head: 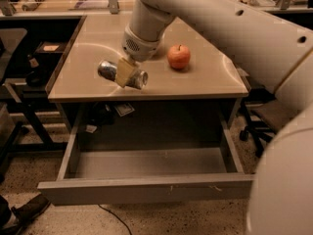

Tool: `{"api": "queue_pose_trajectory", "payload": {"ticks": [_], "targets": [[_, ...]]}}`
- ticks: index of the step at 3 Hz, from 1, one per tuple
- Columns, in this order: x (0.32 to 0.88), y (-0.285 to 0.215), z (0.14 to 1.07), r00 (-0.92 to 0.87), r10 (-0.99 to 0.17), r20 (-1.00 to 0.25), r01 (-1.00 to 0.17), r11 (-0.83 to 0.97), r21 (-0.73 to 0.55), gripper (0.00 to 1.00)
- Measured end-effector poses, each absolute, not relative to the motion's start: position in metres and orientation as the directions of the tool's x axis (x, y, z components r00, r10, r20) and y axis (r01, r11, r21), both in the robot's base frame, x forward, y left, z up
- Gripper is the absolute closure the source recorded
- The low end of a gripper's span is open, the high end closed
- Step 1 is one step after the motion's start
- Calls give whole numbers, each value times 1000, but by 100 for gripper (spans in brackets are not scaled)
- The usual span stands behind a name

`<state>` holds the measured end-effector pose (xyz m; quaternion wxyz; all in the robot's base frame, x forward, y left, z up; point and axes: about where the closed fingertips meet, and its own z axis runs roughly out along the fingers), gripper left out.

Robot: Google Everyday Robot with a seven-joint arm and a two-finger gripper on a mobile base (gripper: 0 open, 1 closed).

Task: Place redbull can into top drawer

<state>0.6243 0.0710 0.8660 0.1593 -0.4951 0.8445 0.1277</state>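
The gripper (127,74) hangs down over the front part of the tan table (88,43), near its edge. It is pinching the redbull can (107,70) around the middle. One flat tan finger (125,70) lies across the front of the can; the other finger is hidden behind it. The can lies on its side, with one shiny end sticking out towards 9 o'clock and the other towards 4 o'clock. The can is lifted a bit above the table.

A red apple (179,57) stands on the table at 2 o'clock from the can, apart from it.

The top drawer (146,191) is pulled out at 6 o'clock from the can, below the table. It is grey, and the part of its floor I can see is bare but for a few small things at the back left.

The big white arm (230,26) covers the back right of the table. The robot's body (286,180) cuts off the drawer's right end. A dark shoe (29,210) pokes in at the bottom left corner.
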Motion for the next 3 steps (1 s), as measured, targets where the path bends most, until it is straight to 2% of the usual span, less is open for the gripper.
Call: {"api": "queue_pose_trajectory", "payload": {"ticks": [1, 3], "targets": [[579, 58, 871, -511, -774, -374, -849, 523, 78, 100], [572, 59, 871, -524, -765, -375, -842, 532, 93, 100]]}}
